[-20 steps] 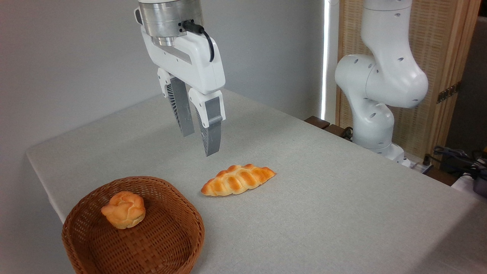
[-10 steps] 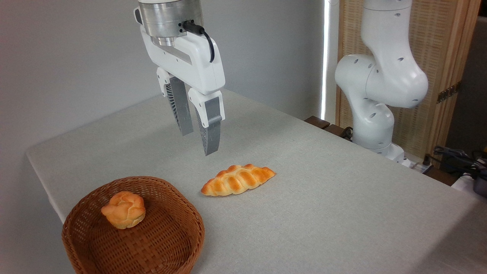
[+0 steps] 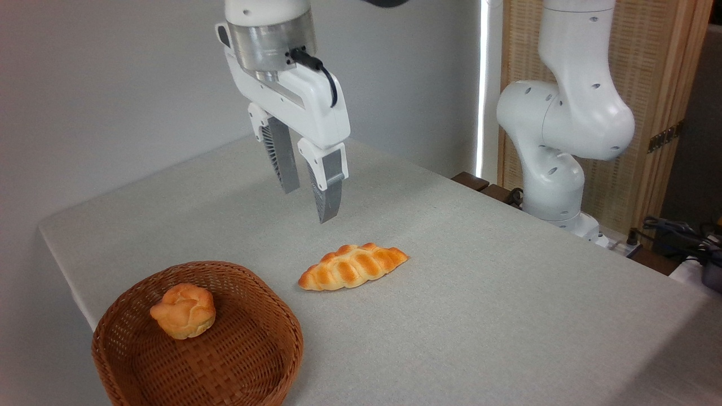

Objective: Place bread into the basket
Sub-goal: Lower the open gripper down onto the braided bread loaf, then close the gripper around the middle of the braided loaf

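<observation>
Pincer (image 3: 312,204) hangs in the air above the table (image 3: 507,293), fingers pointing down, tilted slightly. The two fingers stand fully open; nothing between them, nothing held. Its tips are clear of the table surface and apart from every object.

Bread (image 3: 353,266): long braided golden-orange loaf, lying flat on the grey cloth near the middle of the table, long axis running from lower left to upper right. It sits below and slightly right of the pincer tips in the camera view, not touched. It is outside the basket, just beside it, with a strip of bare cloth between the loaf's left end and the basket's rim.

Basket (image 3: 271,316): round brown wicker, upright, at the table's front left corner, its lower edge cut off by the frame. Inside it, toward the left half, rests a small round knotted bun (image 3: 183,310).

Arm base (image 3: 555,141), white, stands past the table's far right edge, before a wooden screen (image 3: 654,73).
</observation>
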Controlling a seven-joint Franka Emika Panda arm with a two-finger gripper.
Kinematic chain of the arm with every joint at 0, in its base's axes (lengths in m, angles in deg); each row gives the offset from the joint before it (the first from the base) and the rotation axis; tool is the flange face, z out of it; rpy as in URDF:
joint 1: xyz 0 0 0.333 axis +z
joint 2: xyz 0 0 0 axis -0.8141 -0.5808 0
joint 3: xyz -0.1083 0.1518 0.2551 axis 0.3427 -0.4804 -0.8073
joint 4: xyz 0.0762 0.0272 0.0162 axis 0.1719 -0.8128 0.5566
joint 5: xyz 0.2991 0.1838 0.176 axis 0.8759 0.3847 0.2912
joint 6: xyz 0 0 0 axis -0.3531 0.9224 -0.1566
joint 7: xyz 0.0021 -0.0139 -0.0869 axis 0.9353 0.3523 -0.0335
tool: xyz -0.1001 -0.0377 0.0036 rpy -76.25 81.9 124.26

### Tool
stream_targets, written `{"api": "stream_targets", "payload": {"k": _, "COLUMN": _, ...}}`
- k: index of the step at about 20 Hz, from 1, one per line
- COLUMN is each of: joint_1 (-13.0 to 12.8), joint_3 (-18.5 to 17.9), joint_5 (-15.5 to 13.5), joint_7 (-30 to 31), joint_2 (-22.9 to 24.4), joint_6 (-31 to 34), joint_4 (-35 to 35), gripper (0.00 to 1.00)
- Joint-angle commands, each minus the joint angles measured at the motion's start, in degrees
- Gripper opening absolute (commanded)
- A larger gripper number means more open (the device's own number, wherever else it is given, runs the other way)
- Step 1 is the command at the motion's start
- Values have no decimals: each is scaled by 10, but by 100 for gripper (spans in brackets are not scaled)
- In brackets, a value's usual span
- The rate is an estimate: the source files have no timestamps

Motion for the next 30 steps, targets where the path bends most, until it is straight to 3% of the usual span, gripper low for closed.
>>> {"api": "stream_targets", "payload": {"k": 1, "joint_1": -2, "joint_3": 32, "joint_5": -16, "joint_7": 13, "joint_2": 45, "joint_6": -51, "joint_4": -96, "gripper": 100}}
{"api": "stream_targets", "payload": {"k": 5, "joint_1": -3, "joint_3": 69, "joint_5": -3, "joint_7": 7, "joint_2": 58, "joint_6": -128, "joint_4": -169, "gripper": 100}}
{"api": "stream_targets", "payload": {"k": 8, "joint_1": -3, "joint_3": 99, "joint_5": 46, "joint_7": 6, "joint_2": 56, "joint_6": -149, "joint_4": -213, "gripper": 100}}
{"api": "stream_targets", "payload": {"k": 9, "joint_1": -3, "joint_3": 105, "joint_5": 50, "joint_7": 6, "joint_2": 53, "joint_6": -165, "joint_4": -228, "gripper": 100}}
{"api": "stream_targets", "payload": {"k": 14, "joint_1": -3, "joint_3": 108, "joint_5": 54, "joint_7": 4, "joint_2": 43, "joint_6": -239, "joint_4": -269, "gripper": 100}}
{"api": "stream_targets", "payload": {"k": 15, "joint_1": -3, "joint_3": 108, "joint_5": 68, "joint_7": 4, "joint_2": 41, "joint_6": -246, "joint_4": -271, "gripper": 100}}
{"api": "stream_targets", "payload": {"k": 17, "joint_1": -3, "joint_3": 108, "joint_5": 98, "joint_7": 4, "joint_2": 38, "joint_6": -246, "joint_4": -273, "gripper": 100}}
{"api": "stream_targets", "payload": {"k": 26, "joint_1": -3, "joint_3": 108, "joint_5": 106, "joint_7": 4, "joint_2": 23, "joint_6": -251, "joint_4": -296, "gripper": 99}}
{"api": "stream_targets", "payload": {"k": 27, "joint_1": -3, "joint_3": 108, "joint_5": 107, "joint_7": 4, "joint_2": 23, "joint_6": -252, "joint_4": -298, "gripper": 95}}
{"api": "stream_targets", "payload": {"k": 29, "joint_1": -3, "joint_3": 108, "joint_5": 106, "joint_7": 3, "joint_2": 20, "joint_6": -258, "joint_4": -299, "gripper": 73}}
{"api": "stream_targets", "payload": {"k": 30, "joint_1": -3, "joint_3": 108, "joint_5": 106, "joint_7": 3, "joint_2": 20, "joint_6": -258, "joint_4": -299, "gripper": 68}}
